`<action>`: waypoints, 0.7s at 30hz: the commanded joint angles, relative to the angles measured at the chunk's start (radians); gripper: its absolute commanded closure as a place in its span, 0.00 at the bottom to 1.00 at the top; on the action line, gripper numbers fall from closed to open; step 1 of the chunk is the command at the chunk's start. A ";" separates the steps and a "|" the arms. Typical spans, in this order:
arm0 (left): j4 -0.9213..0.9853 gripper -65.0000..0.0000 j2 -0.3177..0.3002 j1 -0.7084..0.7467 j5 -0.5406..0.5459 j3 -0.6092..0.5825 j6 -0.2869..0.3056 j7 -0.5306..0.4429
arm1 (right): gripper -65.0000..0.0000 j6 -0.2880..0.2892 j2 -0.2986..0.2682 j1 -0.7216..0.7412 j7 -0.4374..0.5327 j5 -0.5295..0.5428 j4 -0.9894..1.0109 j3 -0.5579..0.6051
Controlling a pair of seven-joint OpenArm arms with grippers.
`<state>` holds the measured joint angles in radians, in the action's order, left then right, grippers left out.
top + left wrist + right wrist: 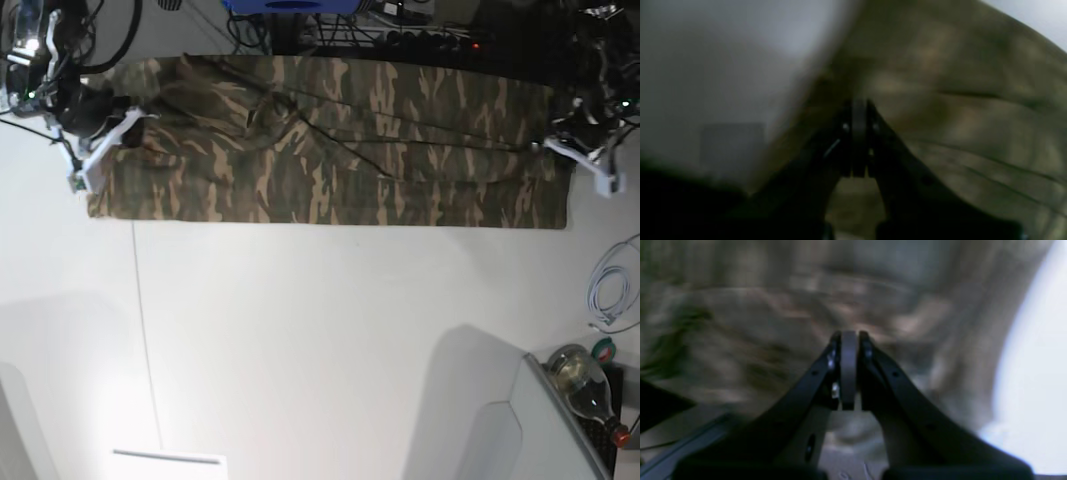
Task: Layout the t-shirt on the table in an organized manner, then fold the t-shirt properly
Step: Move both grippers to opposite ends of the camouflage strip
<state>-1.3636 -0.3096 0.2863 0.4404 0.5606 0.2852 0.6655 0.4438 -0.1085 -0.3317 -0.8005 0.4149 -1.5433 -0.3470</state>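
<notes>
The camouflage t-shirt [330, 150] is stretched into a wide band across the far part of the white table [320, 340]. At its left end, my right gripper [128, 128] is shut on the cloth. My left gripper [556, 146] is shut on the right end. In the right wrist view the black fingers [865, 350] are pressed together at the gripper [849, 334], with blurred t-shirt [740, 323] filling the view behind them. In the left wrist view the gripper [859, 101] is likewise shut, with the t-shirt [973, 100] rising to its right and the table [723, 66] to its left.
A glass bottle [582, 378] and a grey box corner [520, 430] sit at the front right. A coiled white cable [606, 290] lies at the right edge. Dark cables and equipment [400, 30] line the far edge. A thin seam line [142, 330] crosses the table.
</notes>
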 commanded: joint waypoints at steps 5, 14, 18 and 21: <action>0.149 1.00 -0.024 -0.055 -0.005 -0.090 -0.017 -0.123 | 0.98 0.008 -0.038 0.082 0.086 -0.034 0.162 -0.005; 0.295 1.00 0.068 -0.238 -0.222 -0.170 -0.017 -0.129 | 0.98 0.008 -0.115 0.254 0.200 -0.037 0.475 0.006; 0.295 1.00 0.128 -0.292 -0.303 -0.173 -0.017 -0.125 | 0.98 0.008 -0.158 0.316 0.243 -0.037 0.570 0.006; 0.293 1.00 0.154 -0.299 -0.329 -0.173 -0.017 -0.123 | 0.98 0.008 -0.182 0.339 0.272 -0.037 0.594 0.006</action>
<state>-1.0771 -0.1574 -0.0223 0.1341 0.3916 0.2600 0.4591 0.4984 -0.2783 0.0082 -0.4854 0.4404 -0.9546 -0.3386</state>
